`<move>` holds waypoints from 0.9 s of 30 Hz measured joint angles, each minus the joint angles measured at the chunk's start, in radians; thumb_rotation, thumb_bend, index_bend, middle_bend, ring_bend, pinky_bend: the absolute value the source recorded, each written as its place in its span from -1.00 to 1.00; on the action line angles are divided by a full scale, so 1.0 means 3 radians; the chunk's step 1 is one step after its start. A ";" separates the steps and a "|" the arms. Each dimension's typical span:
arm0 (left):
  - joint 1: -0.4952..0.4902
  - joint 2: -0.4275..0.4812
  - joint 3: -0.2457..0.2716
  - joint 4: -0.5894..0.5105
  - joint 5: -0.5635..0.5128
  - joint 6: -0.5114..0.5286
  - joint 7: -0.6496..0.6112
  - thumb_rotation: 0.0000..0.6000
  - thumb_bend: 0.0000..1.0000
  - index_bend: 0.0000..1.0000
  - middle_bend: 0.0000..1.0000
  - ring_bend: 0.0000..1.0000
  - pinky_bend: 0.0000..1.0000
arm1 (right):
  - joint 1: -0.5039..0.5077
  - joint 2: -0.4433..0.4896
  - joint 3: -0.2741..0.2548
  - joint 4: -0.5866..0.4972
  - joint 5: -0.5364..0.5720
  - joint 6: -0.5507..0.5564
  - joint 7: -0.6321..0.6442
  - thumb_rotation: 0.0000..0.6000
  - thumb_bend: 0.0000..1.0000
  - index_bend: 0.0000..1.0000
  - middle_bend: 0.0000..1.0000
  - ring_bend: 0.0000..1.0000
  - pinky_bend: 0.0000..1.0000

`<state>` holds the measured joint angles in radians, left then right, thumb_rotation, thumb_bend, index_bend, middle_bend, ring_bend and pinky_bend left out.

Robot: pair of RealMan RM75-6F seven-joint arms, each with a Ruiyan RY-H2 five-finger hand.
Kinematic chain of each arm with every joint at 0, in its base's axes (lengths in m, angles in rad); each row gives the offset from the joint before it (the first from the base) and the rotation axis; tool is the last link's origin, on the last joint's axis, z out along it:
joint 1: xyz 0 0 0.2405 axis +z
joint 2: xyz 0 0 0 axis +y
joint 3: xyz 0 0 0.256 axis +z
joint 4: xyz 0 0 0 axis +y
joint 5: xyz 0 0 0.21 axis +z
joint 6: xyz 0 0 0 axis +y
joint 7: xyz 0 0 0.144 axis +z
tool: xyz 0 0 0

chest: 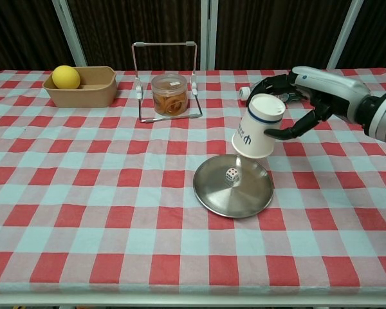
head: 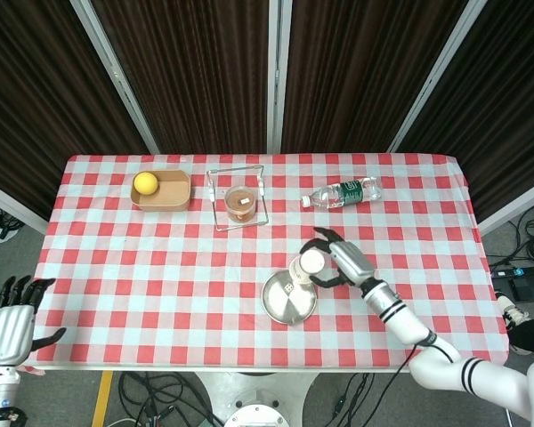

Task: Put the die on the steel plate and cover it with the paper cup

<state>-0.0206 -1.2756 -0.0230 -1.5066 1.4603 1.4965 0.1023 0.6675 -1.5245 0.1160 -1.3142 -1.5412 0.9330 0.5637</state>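
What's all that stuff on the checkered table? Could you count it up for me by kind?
Paper cup: 1, held by the right hand
Steel plate: 1
Die: 1
Plastic bottle: 1
Jar: 1
Wire stand: 1
Tan tray: 1
Yellow ball: 1
Total: 8

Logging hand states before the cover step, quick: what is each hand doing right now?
Left hand: open, holding nothing, off the table's left edge.
Right hand: holding the paper cup, upside down and tilted above the steel plate.
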 measured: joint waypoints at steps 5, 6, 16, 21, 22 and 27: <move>0.0005 0.0002 0.0003 -0.0005 0.0000 0.0005 -0.0003 1.00 -0.88 -0.65 -0.63 -0.82 -1.00 | 0.0006 0.0029 -0.0203 -0.0096 -0.0166 0.0027 -0.0102 1.00 -0.35 0.14 -0.41 -0.99 -0.91; 0.0009 0.0002 0.0004 -0.0003 -0.0003 0.0009 -0.0008 1.00 -0.88 -0.65 -0.63 -0.82 -1.00 | 0.0011 0.0002 -0.0210 -0.0074 -0.0166 0.0019 -0.0146 1.00 -0.35 0.14 -0.41 -0.99 -0.92; 0.0026 -0.0011 0.0014 0.0031 -0.0009 0.0013 -0.0044 1.00 -0.88 -0.65 -0.63 -0.83 -1.00 | 0.0133 -0.0336 -0.0227 0.0248 -0.0128 -0.0064 -0.0252 1.00 -0.35 0.15 -0.41 -0.99 -0.92; 0.0026 -0.0016 0.0017 0.0039 -0.0013 0.0006 -0.0049 1.00 -0.88 -0.65 -0.63 -0.83 -1.00 | 0.0187 -0.0447 -0.0229 0.0380 -0.0103 -0.0110 -0.0237 1.00 -0.35 0.16 -0.41 -0.99 -0.93; 0.0027 -0.0017 0.0017 0.0039 -0.0014 0.0006 -0.0051 1.00 -0.88 -0.65 -0.63 -0.83 -1.00 | 0.0193 -0.0456 -0.0235 0.0390 -0.0103 -0.0115 -0.0218 1.00 -0.35 0.16 -0.41 -0.99 -0.93; 0.0042 -0.0013 0.0022 0.0040 -0.0025 0.0011 -0.0058 1.00 -0.88 -0.65 -0.63 -0.82 -1.00 | 0.0196 -0.0419 -0.0350 0.0335 -0.0211 -0.0066 -0.0034 1.00 -0.35 0.16 -0.40 -0.99 -0.93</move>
<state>-0.0080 -1.2794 -0.0164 -1.4945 1.4528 1.4997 0.0849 0.7262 -1.6503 0.0111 -1.2137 -1.6045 0.9131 0.5536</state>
